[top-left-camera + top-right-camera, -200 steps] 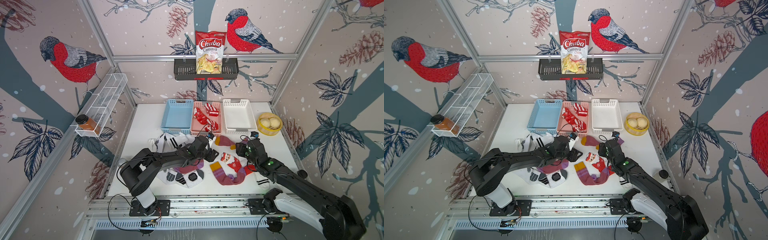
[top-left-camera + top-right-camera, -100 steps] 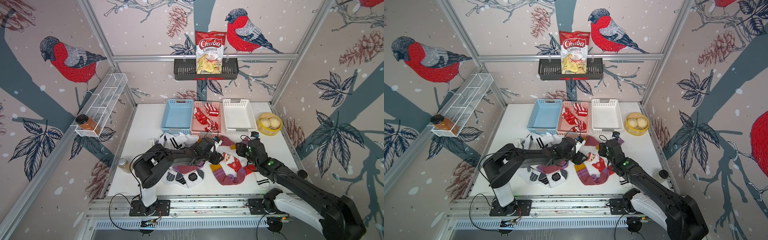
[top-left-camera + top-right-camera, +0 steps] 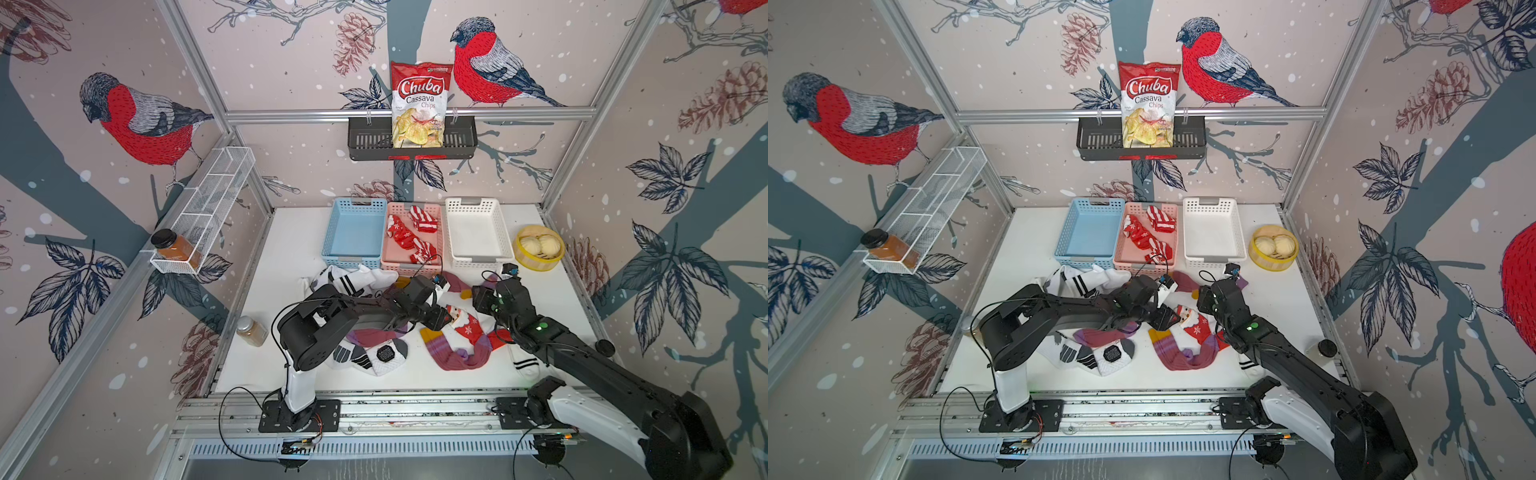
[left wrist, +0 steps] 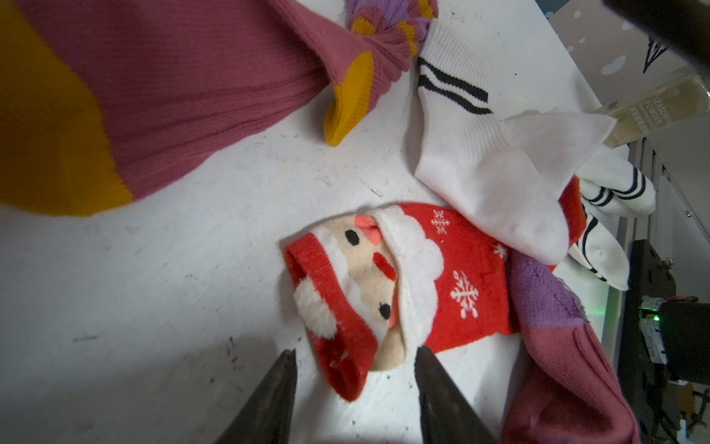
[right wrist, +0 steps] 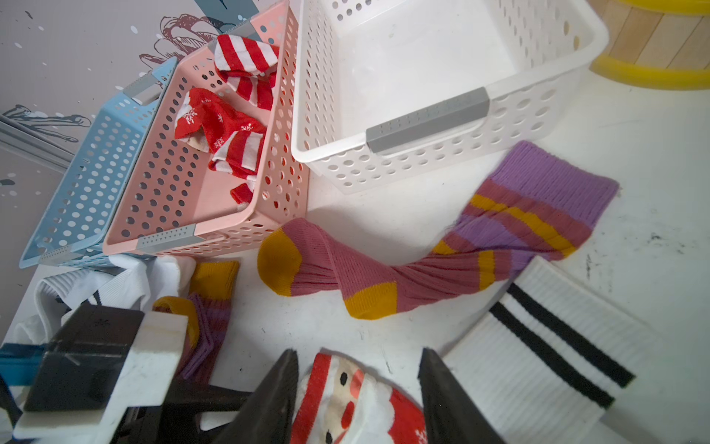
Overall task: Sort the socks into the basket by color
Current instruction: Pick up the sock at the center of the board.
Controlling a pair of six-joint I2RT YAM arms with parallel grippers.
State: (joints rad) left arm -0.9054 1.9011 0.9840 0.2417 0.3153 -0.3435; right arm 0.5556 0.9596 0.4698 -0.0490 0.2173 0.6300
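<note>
1. In both top views, three baskets line the far edge of the white desk: the blue basket, the pink basket and the white basket. Red-and-white socks lie in the pink one. The other socks sprawl on the desk in front of the baskets, among them white striped socks, a white sock with grey patches and a curled maroon sock. I have both arms meeting over the Santa sock in the middle of the heap, the left jaws and the right jaws close together above it.

2. In the left wrist view, the left jaws stand parted and grasp nothing. Their two dark fingers straddle the cuff end of the Santa sock, which lies flat on the desk. A white sock with two black stripes overlaps its far end. A maroon sock with mustard toe lies apart from it.

3. In the right wrist view, the right jaws are also released. The Santa sock shows between the spread fingers. A maroon-purple striped sock lies just in front of the pink basket and the white basket. A black-striped white sock lies beside the jaws.
</note>
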